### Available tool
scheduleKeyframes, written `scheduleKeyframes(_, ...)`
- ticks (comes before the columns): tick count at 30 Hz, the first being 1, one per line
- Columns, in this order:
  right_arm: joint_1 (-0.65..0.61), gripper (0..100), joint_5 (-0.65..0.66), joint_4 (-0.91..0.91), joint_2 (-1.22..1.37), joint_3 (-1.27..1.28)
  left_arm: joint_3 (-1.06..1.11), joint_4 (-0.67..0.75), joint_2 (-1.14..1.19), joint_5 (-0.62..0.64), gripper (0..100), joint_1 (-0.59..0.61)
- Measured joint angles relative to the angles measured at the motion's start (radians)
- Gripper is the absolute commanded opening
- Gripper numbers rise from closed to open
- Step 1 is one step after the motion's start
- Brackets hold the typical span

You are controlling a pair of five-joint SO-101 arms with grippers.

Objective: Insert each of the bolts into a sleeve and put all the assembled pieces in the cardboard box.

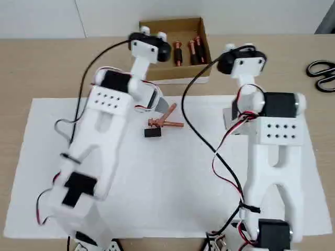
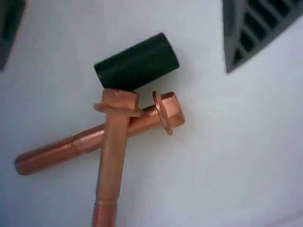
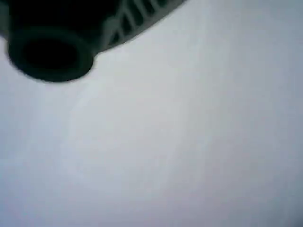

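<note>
Toward the far side of the white mat, short of the cardboard box, two bolts lie crossed, one head against a loose black sleeve. The left gripper hangs over them, jaws wide apart. I cannot tell the right gripper's state. Closing here could catch both bolts, or flick one away, because they overlap.

The two bolts are shiny copper-orange, and the sleeve is matt black. Under them is a plain white sheet on a pale tan table. At twelve o'clock the cardboard box is brown, its assembled pieces copper and black. The arms are white with black motors and red-and-black wires. The scissors at two o'clock are black.
</note>
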State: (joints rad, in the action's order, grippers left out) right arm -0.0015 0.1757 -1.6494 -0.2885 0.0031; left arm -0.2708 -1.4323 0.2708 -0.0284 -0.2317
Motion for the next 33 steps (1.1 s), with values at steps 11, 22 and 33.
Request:
scheduleKeyframes(11, 0.080, 0.5, 0.000, 0.009, 0.000, 0.000, -0.295, -0.037, 0.333, -0.014, 28, -0.040)
scheduleKeyframes(22, 0.080, 0.5, 0.000, 0.009, 0.000, 0.000, -0.451, -0.038, 0.560, -0.009, 27, -0.040)
scheduleKeyframes(33, 0.080, 0.5, 0.000, 0.009, 0.000, 0.000, -0.519, -0.040, 0.623, -0.009, 9, -0.052)
